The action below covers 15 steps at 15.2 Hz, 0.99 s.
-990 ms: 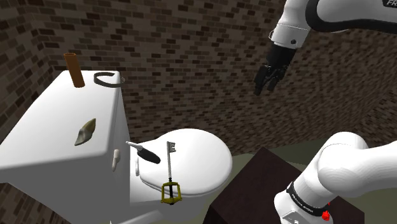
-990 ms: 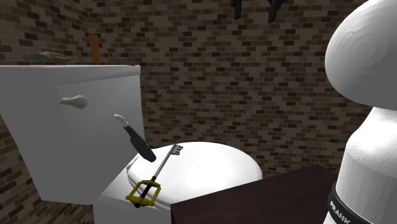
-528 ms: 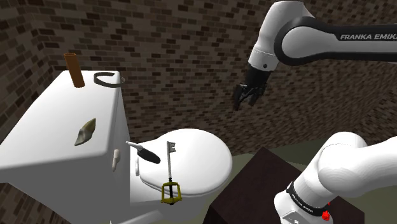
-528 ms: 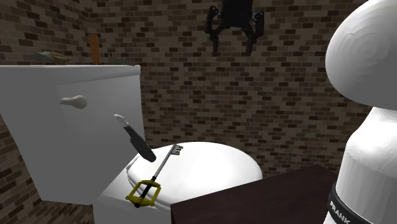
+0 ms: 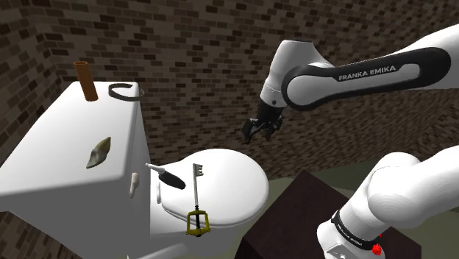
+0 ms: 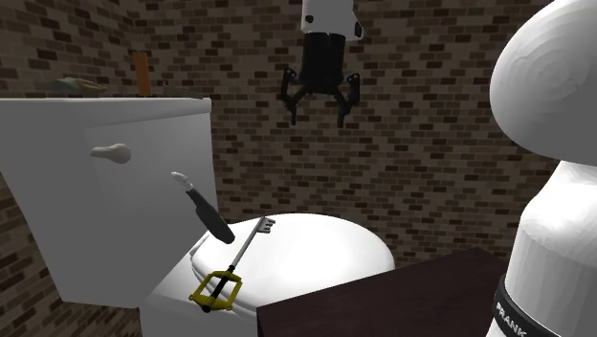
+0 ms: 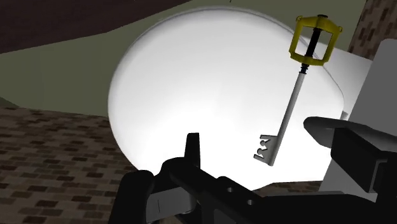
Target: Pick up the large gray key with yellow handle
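Note:
The key (image 5: 197, 195) has a grey shaft and a yellow handle. It lies flat on the white toilet lid (image 5: 239, 184), teeth toward the far brick wall and handle toward the lid's near side edge. It also shows in the second exterior view (image 6: 241, 254) and the wrist view (image 7: 294, 95). My gripper (image 5: 256, 135) hangs in the air above the lid, to the shoulder view's right of the key and well apart from it. In the second exterior view the gripper (image 6: 318, 117) is open, its fingers spread and nothing between them.
A black-handled knife (image 5: 165, 175) leans by the tank, close to the key's teeth. On the white tank (image 5: 66, 176) stand a brown cylinder (image 5: 86, 81), a dark ring (image 5: 123, 90) and a shell-like piece (image 5: 98, 152). Brick walls stand behind; the dark stand (image 5: 294, 213) is at lower right.
The arm has swung down and toward the shoulder view's left, bringing the gripper from high by the wall to above the toilet lid. The fingers stay open; the key has not moved.

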Available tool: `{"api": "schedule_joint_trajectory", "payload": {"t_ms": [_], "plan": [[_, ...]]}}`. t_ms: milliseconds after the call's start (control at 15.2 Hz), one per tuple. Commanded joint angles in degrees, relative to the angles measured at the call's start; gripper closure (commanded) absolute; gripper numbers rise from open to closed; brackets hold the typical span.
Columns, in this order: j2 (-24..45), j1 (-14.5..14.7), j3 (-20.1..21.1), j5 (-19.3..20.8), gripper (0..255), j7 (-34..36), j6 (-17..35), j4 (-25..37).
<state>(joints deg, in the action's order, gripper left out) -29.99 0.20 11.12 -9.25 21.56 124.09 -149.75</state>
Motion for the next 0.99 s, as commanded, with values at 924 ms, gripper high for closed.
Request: {"api": "schedule_joint_trajectory", "payload": {"t_ms": [924], "plan": [[38.3, -1.7, 6.5, 13.3, 0, 23.8, 32.5, 9.4]]}}
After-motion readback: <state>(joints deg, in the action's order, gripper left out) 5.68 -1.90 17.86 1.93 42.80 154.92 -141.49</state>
